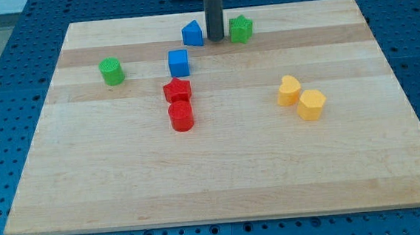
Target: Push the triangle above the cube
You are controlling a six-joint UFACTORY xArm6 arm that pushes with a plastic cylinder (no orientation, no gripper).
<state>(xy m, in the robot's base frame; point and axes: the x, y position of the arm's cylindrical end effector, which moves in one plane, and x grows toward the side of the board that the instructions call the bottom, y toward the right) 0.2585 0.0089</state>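
A blue triangle-like block [192, 33] sits near the view's top centre. A blue cube [179, 62] lies just below it, a little to the view's left, with a small gap between them. My tip [216, 40] rests on the board just right of the blue triangle, between it and a green star-like block [241, 29]. The rod rises straight up out of the view's top.
A red star-like block [177, 91] and a red cylinder [182, 116] sit below the cube. A green cylinder [111, 71] lies at the view's left. Two yellow blocks [290, 90] [312, 104] lie at the right. The wooden board [222, 183] rests on a blue perforated table.
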